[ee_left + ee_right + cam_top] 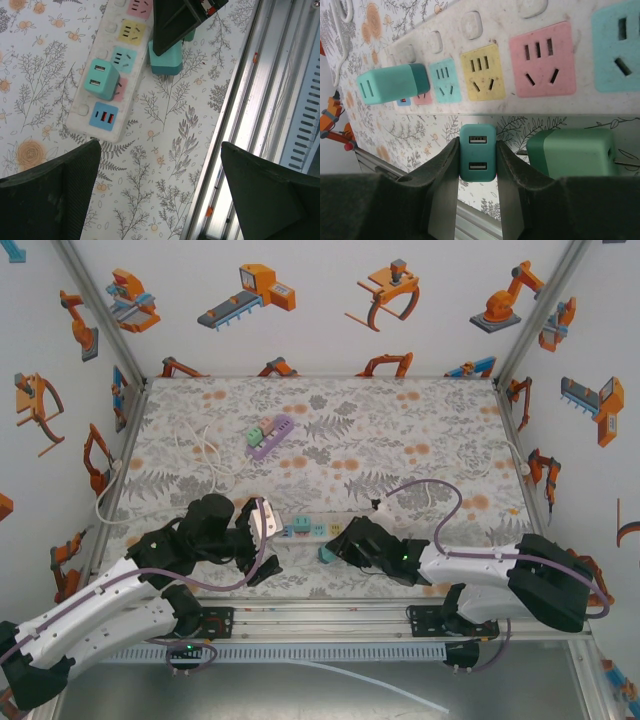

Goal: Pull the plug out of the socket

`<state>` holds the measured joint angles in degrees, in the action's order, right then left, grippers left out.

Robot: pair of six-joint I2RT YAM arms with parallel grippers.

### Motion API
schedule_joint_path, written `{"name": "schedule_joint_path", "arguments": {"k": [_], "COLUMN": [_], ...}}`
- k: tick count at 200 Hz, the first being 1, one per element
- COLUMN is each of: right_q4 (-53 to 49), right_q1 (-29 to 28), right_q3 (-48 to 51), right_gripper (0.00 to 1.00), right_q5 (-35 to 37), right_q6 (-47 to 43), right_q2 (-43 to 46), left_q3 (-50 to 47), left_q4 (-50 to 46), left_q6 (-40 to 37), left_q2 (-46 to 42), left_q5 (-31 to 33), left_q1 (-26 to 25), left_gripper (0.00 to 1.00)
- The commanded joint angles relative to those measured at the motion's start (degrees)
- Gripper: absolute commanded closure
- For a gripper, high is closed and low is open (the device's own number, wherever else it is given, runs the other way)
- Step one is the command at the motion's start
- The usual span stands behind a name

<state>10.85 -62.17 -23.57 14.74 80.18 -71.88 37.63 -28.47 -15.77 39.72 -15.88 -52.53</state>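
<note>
Here the right gripper [477, 146] is clamped on a teal plug [477, 160] held free of the power strip [520, 30], just beside its long edge, while the left gripper [160, 150] hangs wide open and empty near a second plug [101, 78] seated in it.
</note>
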Motion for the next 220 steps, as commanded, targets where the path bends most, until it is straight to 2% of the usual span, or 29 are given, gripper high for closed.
{"name": "schedule_joint_path", "arguments": {"k": [1,85,147,181,220], "right_q4": [-1.68,-7.47,-11.3,-13.46,-15.16], "right_q1": [-0.7,-0.86,-0.87,-0.85,-0.76], "right_q3": [-0.46,-1.34,-1.17,-1.59,-2.84], "right_gripper": [0.68,0.59,0.58,0.58,0.58], "right_q5": [3.25,5.67,10.01,14.26,21.6], "right_q6": [0.77,0.83,-2.49,-7.39,-22.83], "right_q2": [0.85,6.38,11.7,15.99,21.65], "left_q3": [0.19,-0.07,0.05,0.1,0.07], "left_q4": [-0.23,1.13,1.46,1.91,3.67], "left_q6": [-1.19,-1.11,-0.84,-0.43,2.83], "left_q2": [-0.29,0.11,0.38,0.61,0.87], "left_q5": [0.23,0.23,1.38,2.0,7.79], "left_q1": [-0.38,-0.38,-0.38,-0.43,-0.39], "left_gripper": [0.03,0.03,0.03,0.03,0.03]}}
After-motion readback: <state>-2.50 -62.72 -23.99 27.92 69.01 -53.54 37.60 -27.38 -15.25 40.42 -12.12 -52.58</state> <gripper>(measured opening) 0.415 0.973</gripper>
